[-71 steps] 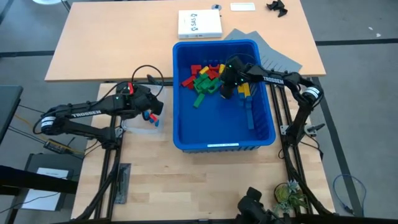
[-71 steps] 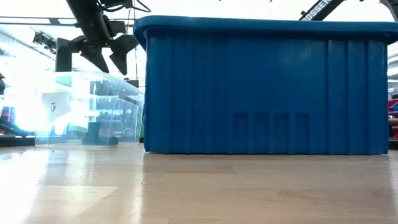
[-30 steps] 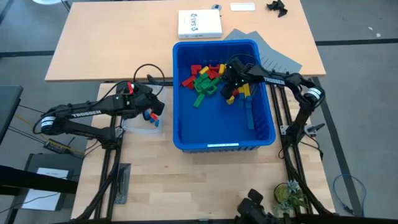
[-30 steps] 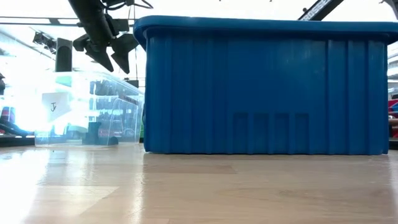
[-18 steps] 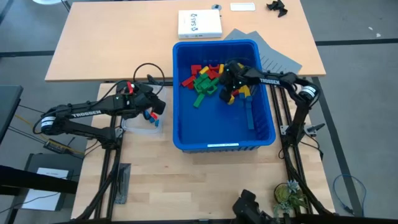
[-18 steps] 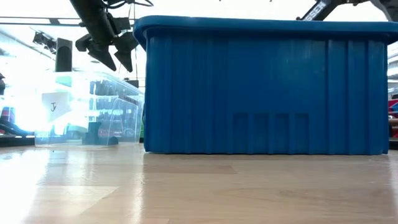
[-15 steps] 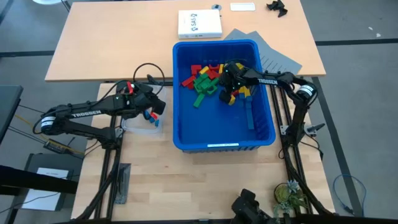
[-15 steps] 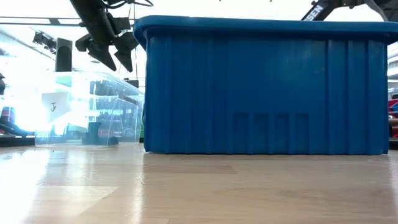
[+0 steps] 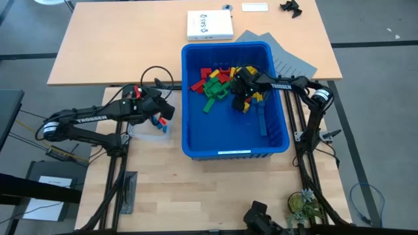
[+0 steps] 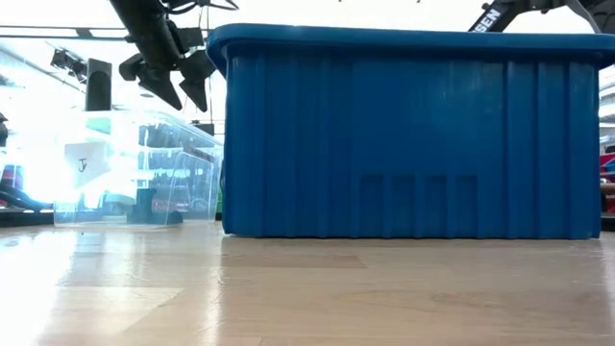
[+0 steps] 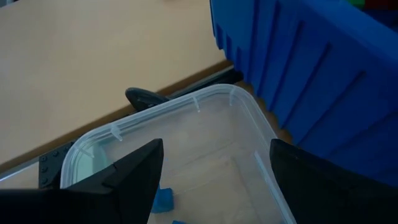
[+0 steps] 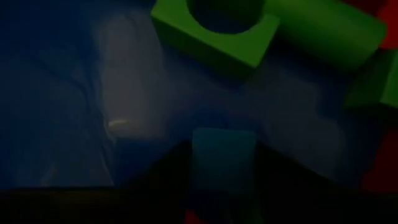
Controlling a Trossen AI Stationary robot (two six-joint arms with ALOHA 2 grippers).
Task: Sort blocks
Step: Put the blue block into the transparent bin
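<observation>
High view evenly lit. Low view: strong backlight glare at left, sheen on the desk (image 10: pixel 288 288). Right wrist view dim, blurred; left wrist fingers (image 11: pixel 124 180) unfocused.

A pale wood worktop (image 9: pixel 130 46) stands on a grey floor (image 9: pixel 379 98). A white box (image 9: pixel 209 25) and grey sheet (image 9: pixel 287 60) lie on it. Bright light floods the shelved room (image 10: pixel 38 144) behind.

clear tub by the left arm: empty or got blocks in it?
Not empty. The left wrist view shows a blue block on the floor of the tub, most of which is bare. The high view shows blue pieces there too.
</observation>
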